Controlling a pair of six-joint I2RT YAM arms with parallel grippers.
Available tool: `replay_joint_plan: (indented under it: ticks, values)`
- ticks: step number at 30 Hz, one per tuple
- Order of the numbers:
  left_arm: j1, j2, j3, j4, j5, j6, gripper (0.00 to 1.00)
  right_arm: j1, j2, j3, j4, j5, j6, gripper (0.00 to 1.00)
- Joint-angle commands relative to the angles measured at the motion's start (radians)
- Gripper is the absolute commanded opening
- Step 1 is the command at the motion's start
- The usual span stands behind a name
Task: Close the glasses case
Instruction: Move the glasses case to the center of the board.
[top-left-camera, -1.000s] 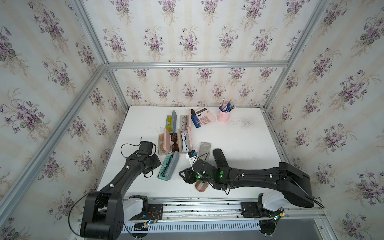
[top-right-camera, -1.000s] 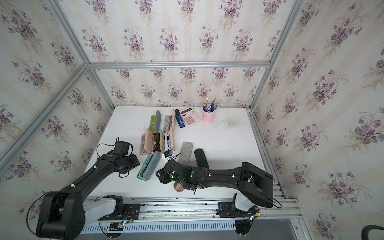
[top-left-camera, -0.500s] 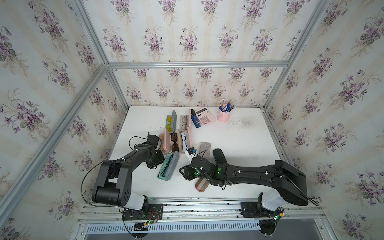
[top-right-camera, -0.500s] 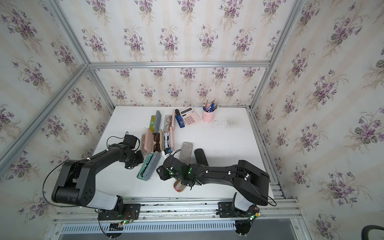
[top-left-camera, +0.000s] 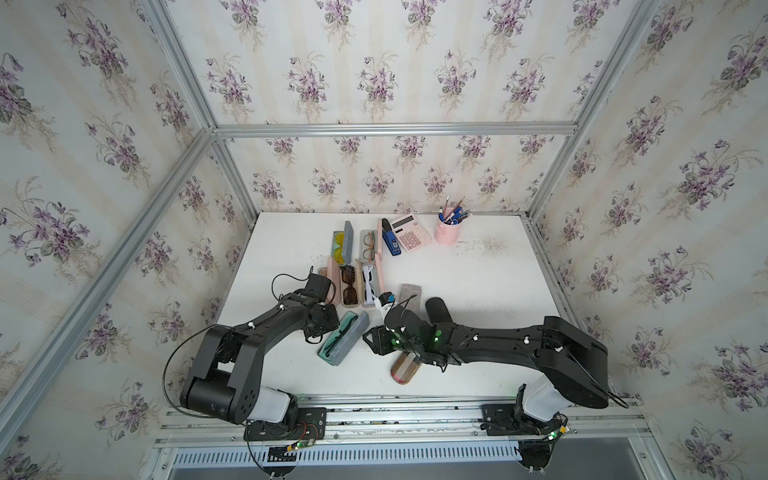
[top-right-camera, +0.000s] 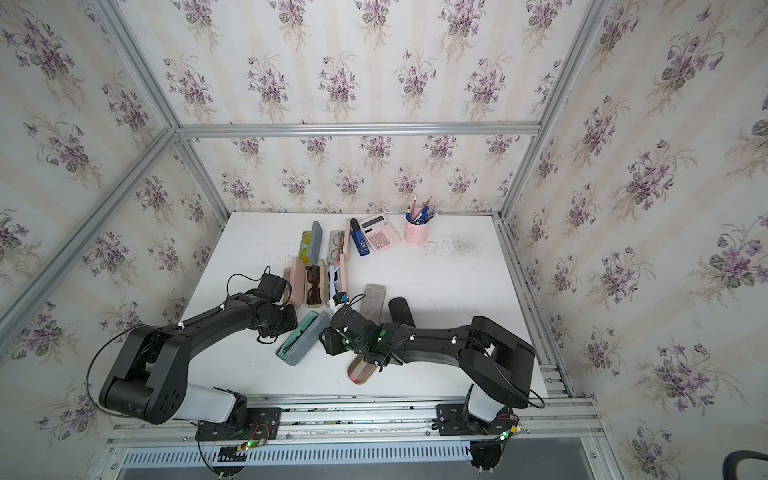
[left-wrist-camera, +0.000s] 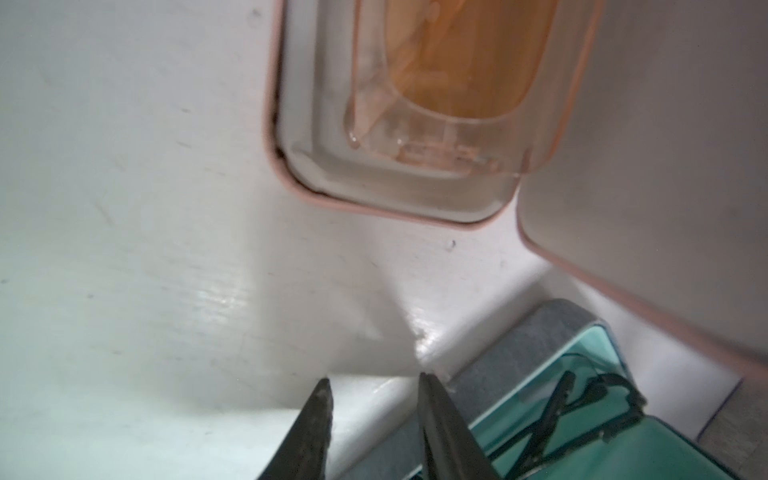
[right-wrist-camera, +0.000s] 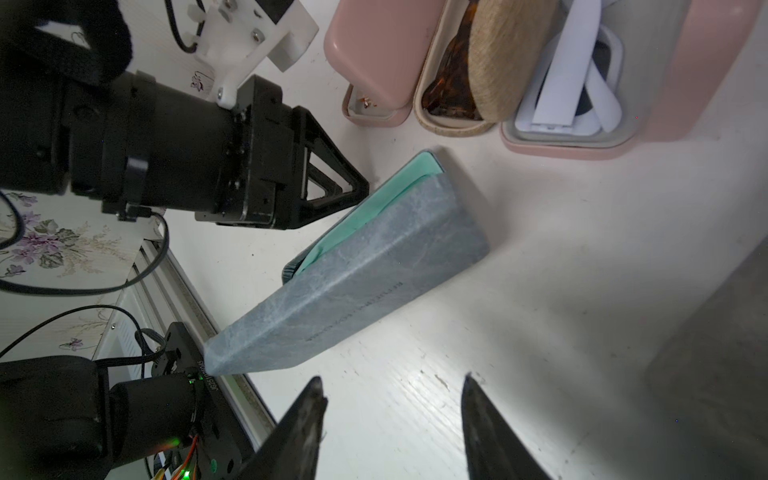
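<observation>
Grey-blue outside and teal within, the glasses case (top-left-camera: 344, 344) lies near the front of the tabletop (top-left-camera: 478, 291) between the two arms, its lid half raised over dark glasses. Within the last second the left gripper (left-wrist-camera: 374, 386) has swung in to the case's far end and narrowed its jaws to a slim gap, pinching nothing, with one fingertip just beside the rim. The right gripper (right-wrist-camera: 392, 386) hovers half spread and empty on the lid side. The case has shifted and turned slightly, and the closing push probably comes next.

Pink calculator (top-left-camera: 410, 238), pink pen cup (top-left-camera: 446, 232), blue stapler (top-left-camera: 390, 243) near the white table's (top-left-camera: 478, 282) far edge, floral wallpaper (top-left-camera: 374, 62) walls
</observation>
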Motion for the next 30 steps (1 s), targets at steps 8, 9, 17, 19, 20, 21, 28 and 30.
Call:
replay_joint_plan:
  ticks: [8,9,17,19,20,21,28,30]
  values:
    - [-0.005,-0.16,-0.088,-0.118,0.038,-0.022,0.4,0.039,0.02,-0.022,0.14,-0.037,0.115,0.55]
    - [-0.006,-0.173,-0.096,-0.122,0.045,-0.021,0.39,0.045,0.021,-0.022,0.151,-0.033,0.129,0.55]
    - [-0.028,-0.281,-0.17,-0.138,0.074,-0.043,0.4,0.057,0.037,-0.032,0.179,-0.011,0.211,0.59]
    - [-0.041,-0.299,-0.18,-0.132,0.086,-0.054,0.4,0.058,0.048,-0.026,0.166,-0.01,0.213,0.59]
    - [-0.053,-0.307,-0.179,-0.135,0.077,-0.06,0.4,0.058,0.051,-0.026,0.164,-0.01,0.213,0.59]
    - [-0.06,-0.311,-0.18,-0.135,0.072,-0.063,0.4,0.059,0.053,-0.025,0.164,-0.013,0.212,0.59]
    - [-0.115,-0.338,-0.187,-0.116,0.076,-0.102,0.4,0.06,0.06,0.003,0.094,0.006,0.186,0.56]
    - [-0.124,-0.347,-0.197,-0.114,0.068,-0.108,0.4,0.06,0.067,0.015,0.076,0.012,0.179,0.54]
